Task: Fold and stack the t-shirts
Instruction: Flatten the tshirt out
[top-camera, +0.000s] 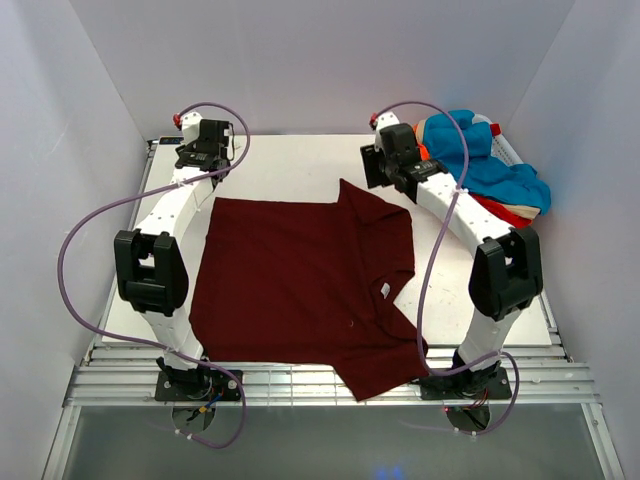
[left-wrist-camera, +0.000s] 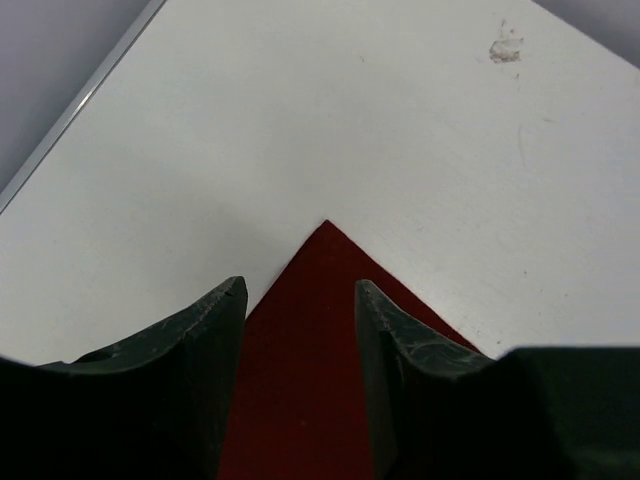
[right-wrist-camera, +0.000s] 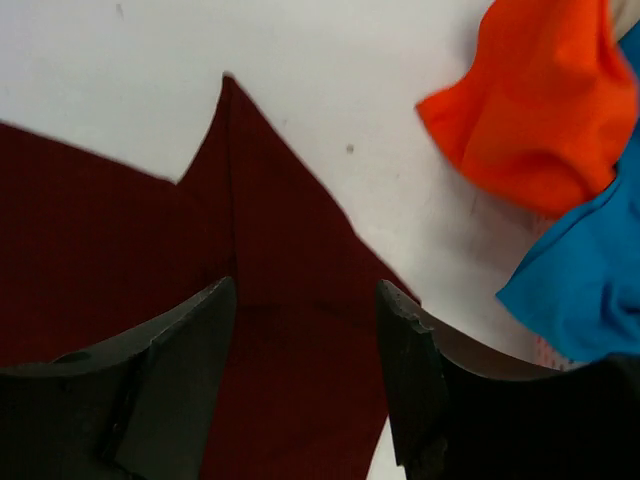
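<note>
— Where's the shirt?
— The maroon shirt (top-camera: 300, 285) lies flat mid-bench (top-camera: 290, 165); my left hand (left-wrist-camera: 300, 290) hangs over its far left corner, spread wide, gripping nothing; my right hand (right-wrist-camera: 305, 288) is over the far right sleeve, equally agape and empty.
— What's in the way?
— An orange-and-blue heap (top-camera: 495, 170) just right of my right hand; bare bench lies beyond both; the near hem laps over the front edge.
</note>
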